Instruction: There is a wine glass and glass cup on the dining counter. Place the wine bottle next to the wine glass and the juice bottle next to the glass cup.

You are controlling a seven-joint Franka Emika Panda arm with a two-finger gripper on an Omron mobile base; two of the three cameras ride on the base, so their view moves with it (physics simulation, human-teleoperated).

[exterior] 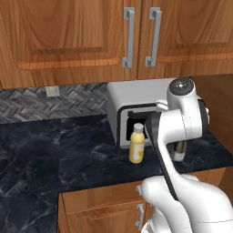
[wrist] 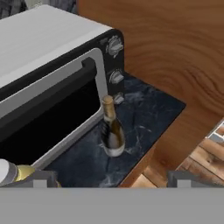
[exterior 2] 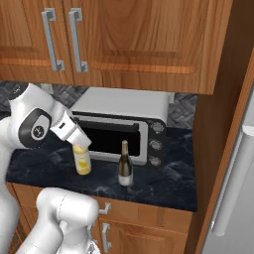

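Nothing of the task looks done yet: both bottles stand on the black marbled countertop [exterior 2: 158, 188] in front of the silver toaster oven with a dark glass door [wrist: 48, 83], and neither glass nor the dining counter can be seen from here. The gripper [wrist: 107, 177] hangs with its jaws spread wide and empty, the two dark finger tips [wrist: 41, 178] well apart at the bottom of the hand view. The tall dark glass wine bottle with a gold-foil neck [wrist: 111, 129] stands upright ahead of the jaws, roughly on the line between them, not yet touched. The short yellow plastic juice bottle with a white cap [exterior 2: 82, 158] stands off to one side of the jaws, its cap just beside one finger tip in the hand view. Judging by this aim, the wine bottle is first; grasping, carrying and placing both bottles remain.
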